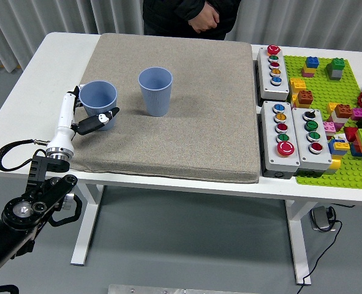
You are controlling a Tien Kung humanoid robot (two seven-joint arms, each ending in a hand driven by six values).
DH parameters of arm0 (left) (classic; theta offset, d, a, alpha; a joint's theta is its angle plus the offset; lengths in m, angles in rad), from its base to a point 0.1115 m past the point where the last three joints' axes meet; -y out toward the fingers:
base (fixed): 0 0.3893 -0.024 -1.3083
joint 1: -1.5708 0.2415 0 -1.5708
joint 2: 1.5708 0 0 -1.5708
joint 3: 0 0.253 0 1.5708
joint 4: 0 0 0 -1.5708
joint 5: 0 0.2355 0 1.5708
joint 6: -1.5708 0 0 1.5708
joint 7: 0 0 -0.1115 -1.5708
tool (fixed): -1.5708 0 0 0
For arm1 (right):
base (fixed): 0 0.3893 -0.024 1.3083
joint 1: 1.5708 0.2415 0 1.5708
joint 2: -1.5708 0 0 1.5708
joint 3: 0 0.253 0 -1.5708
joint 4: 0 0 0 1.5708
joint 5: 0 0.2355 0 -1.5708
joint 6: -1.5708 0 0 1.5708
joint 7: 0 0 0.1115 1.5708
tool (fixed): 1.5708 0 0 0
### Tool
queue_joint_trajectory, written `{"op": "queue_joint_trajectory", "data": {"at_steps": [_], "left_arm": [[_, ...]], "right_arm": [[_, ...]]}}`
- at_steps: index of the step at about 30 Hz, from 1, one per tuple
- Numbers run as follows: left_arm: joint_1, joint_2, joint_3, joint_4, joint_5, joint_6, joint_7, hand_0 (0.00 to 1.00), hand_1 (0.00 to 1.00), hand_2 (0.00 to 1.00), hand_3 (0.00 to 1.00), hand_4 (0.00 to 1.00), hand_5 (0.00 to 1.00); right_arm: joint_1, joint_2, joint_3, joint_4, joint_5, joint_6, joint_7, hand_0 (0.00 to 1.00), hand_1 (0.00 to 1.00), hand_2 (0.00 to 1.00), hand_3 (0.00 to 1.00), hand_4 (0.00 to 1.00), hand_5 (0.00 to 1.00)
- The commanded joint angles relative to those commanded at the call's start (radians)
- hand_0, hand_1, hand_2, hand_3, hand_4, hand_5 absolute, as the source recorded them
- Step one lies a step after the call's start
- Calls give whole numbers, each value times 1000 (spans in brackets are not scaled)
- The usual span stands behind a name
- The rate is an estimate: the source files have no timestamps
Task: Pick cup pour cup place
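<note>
1. A white worktop (pixel 21 86) stands on white legs (pixel 86 223) over a smooth grey floor (pixel 187 245).
2. Pale pleated curtains (pixel 40 18) hang behind it, lit evenly.
3. A grey fabric mat (pixel 187 116) covers most of the worktop.
4. A black cable (pixel 318 251) and a power adapter (pixel 321 216) lie on the floor at right.

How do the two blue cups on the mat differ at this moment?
The left cup sits near the mat's left edge; the centre cup stands further in and further back. The left hand is wrapped around the left cup; nothing touches the centre cup. The left cup looks wider and squatter from here. Both are upright, open and the same grey-blue.
</note>
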Motion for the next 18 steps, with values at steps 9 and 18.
{"op": "queue_joint_trajectory", "data": {"at_steps": [9,18], "left_arm": [[-2,0,-6,1,11,-7,8,582,637,762,760,939,278],[1,0,-10,1,27,-33,24,601,659,796,790,954,303]], "right_arm": [[1,0,-1,0,1,0,0,700,710,692,646,113,321],[-2,0,1,0,-1,0,1,700,709,690,646,113,320]]}}
